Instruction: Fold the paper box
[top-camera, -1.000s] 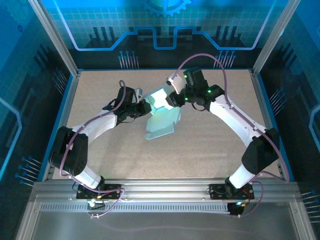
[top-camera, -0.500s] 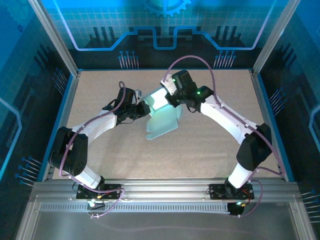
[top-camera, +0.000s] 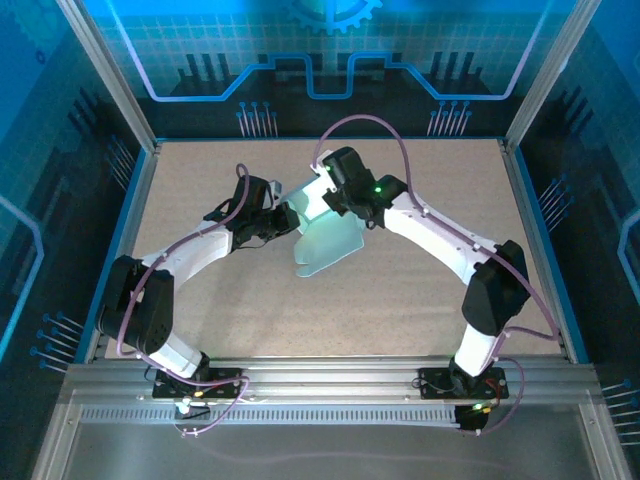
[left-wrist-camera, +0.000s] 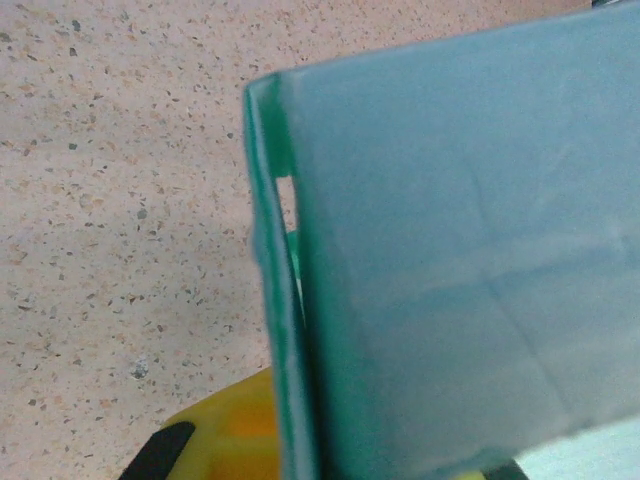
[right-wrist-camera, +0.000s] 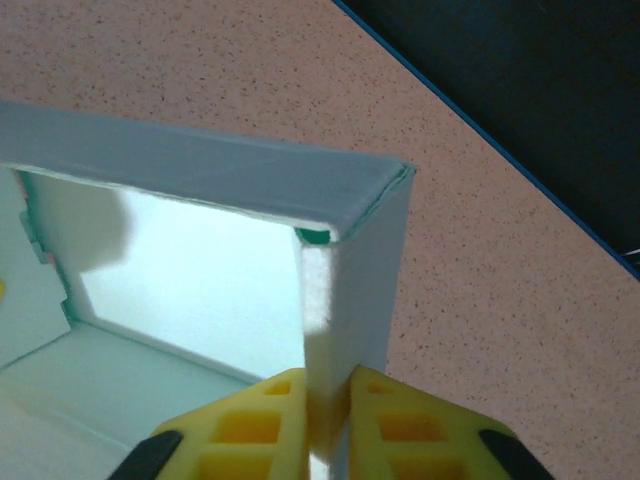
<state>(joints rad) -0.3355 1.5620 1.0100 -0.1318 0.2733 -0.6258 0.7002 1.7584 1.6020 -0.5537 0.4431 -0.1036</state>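
Since the right gripper (right-wrist-camera: 325, 385) swung leftward, its yellow pads (right-wrist-camera: 250, 420) have pinched shut on a raised wall of the paper box (top-camera: 325, 240), at the middle of the table (top-camera: 420, 300). Left gripper (top-camera: 288, 222) stays clamped on the opposite side. Box pale blue-white, half-formed: walls up, one flap flat. Left fingertips cropped and blurred close up.

The paper box (left-wrist-camera: 470, 260) takes up most of the right side: a teal-blue card panel with a folded edge down the middle and a small slot (left-wrist-camera: 287, 195) in that edge. Speckled table (left-wrist-camera: 110, 200) on the left, yellow finger pad (left-wrist-camera: 235, 435) at the bottom against the fold.
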